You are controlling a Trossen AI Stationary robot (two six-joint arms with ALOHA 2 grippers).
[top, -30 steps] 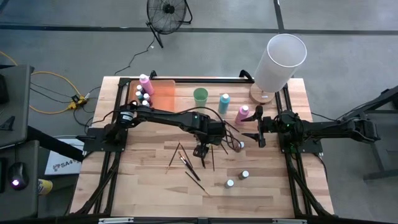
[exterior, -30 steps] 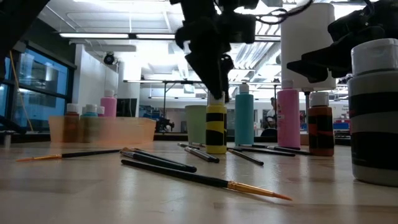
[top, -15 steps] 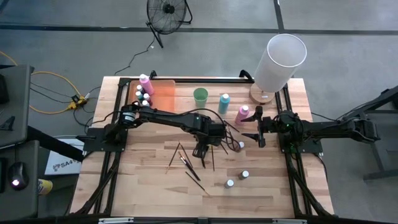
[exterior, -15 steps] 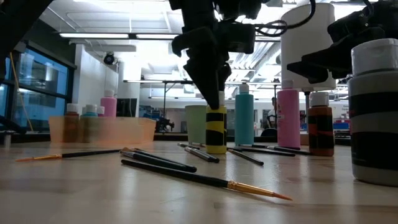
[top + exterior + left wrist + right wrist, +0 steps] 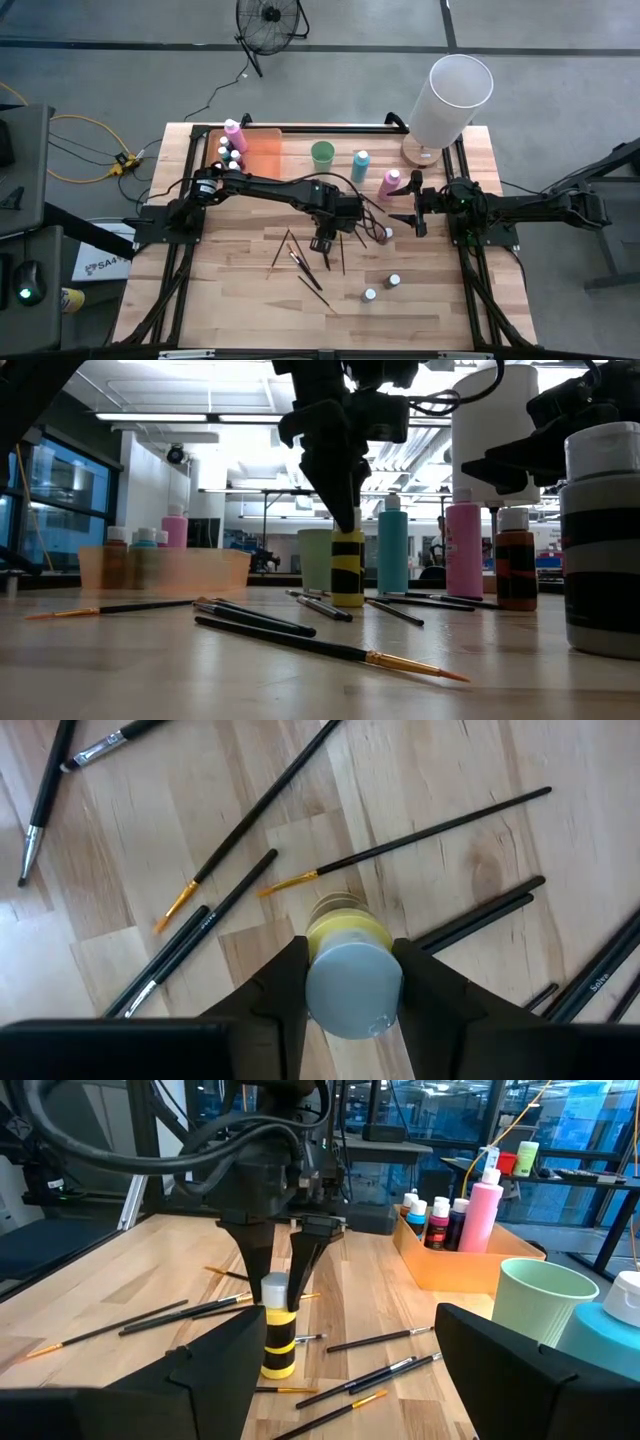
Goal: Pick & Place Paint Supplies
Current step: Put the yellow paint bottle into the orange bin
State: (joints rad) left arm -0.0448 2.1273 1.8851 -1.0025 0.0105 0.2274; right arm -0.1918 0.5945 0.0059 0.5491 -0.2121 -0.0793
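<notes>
Yellow paint bottle point(image 5: 345, 935) – black bands, pale cap, upright; left gripper point(image 5: 352, 982) clamped around cap.

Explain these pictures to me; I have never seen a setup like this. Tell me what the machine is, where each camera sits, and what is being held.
Two dark robot arms work at a wooden table. One camera looks straight down, one sits at table height, and one rides on each wrist. The left gripper has its fingers on either side of the cap of a yellow paint bottle standing upright among scattered brushes. The right gripper waits open near a pink bottle. An orange tray already holds several bottles.
</notes>
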